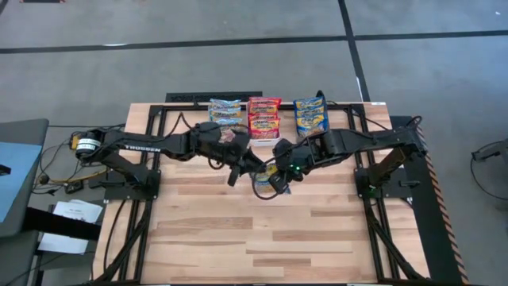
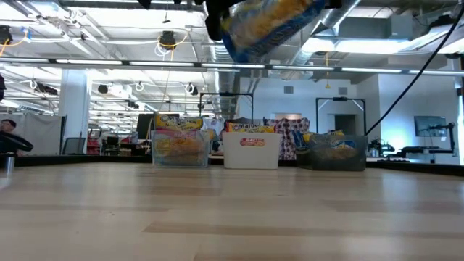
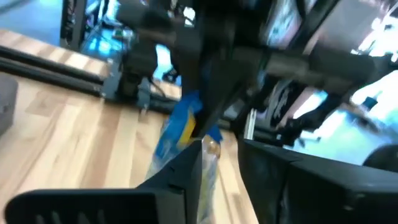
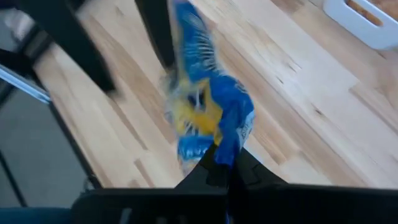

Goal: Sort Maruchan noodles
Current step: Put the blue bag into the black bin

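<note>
A: How far was the sorting?

B: Nearly done, I think. In the high view three bins sat in a row at the top middle of the table. The clear bin point(image 1: 225, 111) had light blue packs, the white bin point(image 1: 263, 117) had red ones, the grey bin point(image 1: 311, 114) had blue ones. All looked pretty full

A: Any noodles left on the table?

B: No loose ones that I could see. Only one pack was still out, the blue and yellow packet point(image 1: 267, 176). It was up in the air, just below the bins, near the middle of the pic

A: Who had it?

B: The right gripper point(image 1: 279, 179) was pinched tight on its blue end. In the right wrist view the packet point(image 4: 202, 106) hung out past the fingers, over the bare wood. In the low view it showed at the top middle, high above the table point(image 2: 232, 210)

A: And the left gripper point(image 1: 235, 173)?

B: Right beside the pack, to the left of it. It was slightly open

A: So what was left?

B: Prob just this one. It's blue, so my guess was the grey bin, top right of the row
</note>
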Controlling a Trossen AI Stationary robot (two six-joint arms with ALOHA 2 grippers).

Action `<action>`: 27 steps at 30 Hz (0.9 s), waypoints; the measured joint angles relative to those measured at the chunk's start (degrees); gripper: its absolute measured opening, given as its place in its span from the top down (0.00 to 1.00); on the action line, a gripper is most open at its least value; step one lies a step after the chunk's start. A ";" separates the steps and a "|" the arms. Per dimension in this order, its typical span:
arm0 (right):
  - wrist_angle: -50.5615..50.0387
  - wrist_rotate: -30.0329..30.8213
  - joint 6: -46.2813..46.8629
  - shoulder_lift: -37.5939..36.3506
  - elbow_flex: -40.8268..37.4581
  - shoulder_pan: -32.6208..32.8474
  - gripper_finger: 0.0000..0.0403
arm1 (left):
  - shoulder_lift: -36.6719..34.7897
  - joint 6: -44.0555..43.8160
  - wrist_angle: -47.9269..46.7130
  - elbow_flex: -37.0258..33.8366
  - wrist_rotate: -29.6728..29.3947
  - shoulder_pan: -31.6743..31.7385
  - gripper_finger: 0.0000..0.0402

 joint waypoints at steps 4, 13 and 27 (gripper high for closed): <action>-4.41 0.55 -0.44 -0.03 -0.02 0.02 0.99 | -1.84 -1.26 0.54 0.07 0.38 2.02 0.75; -12.40 3.45 -7.40 -0.07 -0.02 -1.60 0.99 | -4.10 1.03 0.27 0.07 -0.11 6.40 0.75; -18.16 7.30 -25.12 -8.30 -0.06 -17.18 0.99 | -4.10 1.23 0.04 0.07 -0.09 12.16 0.75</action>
